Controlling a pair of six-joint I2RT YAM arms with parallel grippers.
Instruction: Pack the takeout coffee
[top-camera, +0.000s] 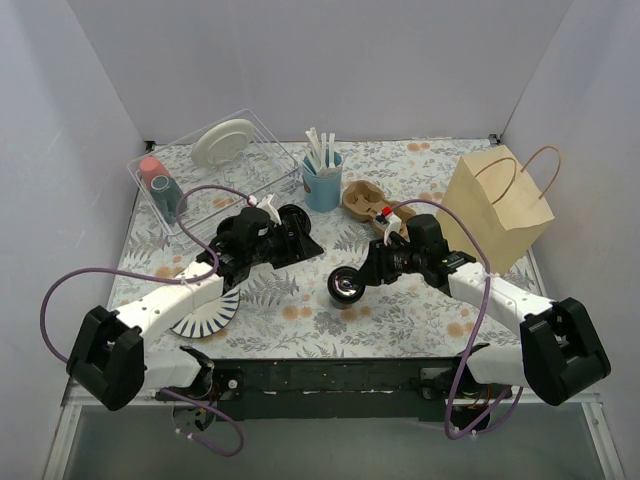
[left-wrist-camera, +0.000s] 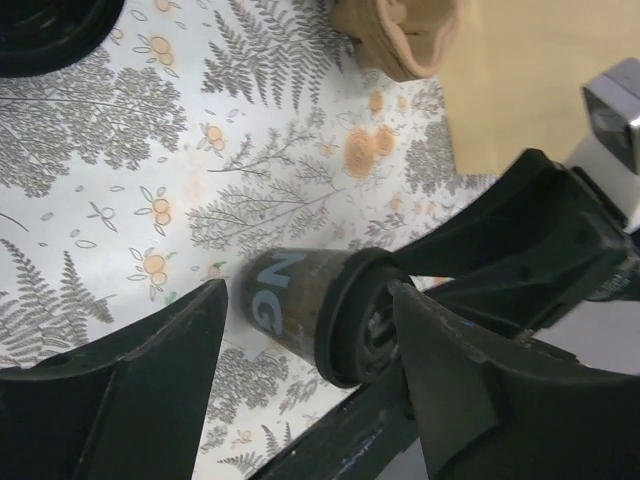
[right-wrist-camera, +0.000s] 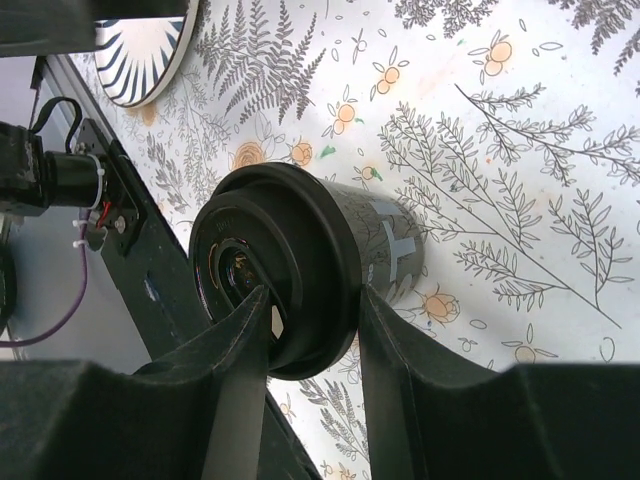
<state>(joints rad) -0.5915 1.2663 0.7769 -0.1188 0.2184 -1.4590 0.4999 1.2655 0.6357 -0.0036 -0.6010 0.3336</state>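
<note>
The takeout coffee (top-camera: 346, 287), a small black cup with a black sip lid, is tipped on its side near the table's middle front. My right gripper (top-camera: 358, 276) is shut on it. In the right wrist view one finger (right-wrist-camera: 240, 350) lies across the lid top and the other presses the cup wall just under the lid rim (right-wrist-camera: 300, 260). My left gripper (top-camera: 303, 233) stands open, up and to the left of the cup. In the left wrist view the cup (left-wrist-camera: 290, 305) shows between its spread fingers (left-wrist-camera: 170, 380), with a clear gap on the left side.
A brown paper bag (top-camera: 497, 205) stands at the right rear. A light blue cup with white sticks (top-camera: 322, 180) and a cardboard cup carrier (top-camera: 363, 202) sit behind centre. A clear bin (top-camera: 200, 165) with a white plate is rear left. A striped plate (top-camera: 205, 315) lies under the left arm.
</note>
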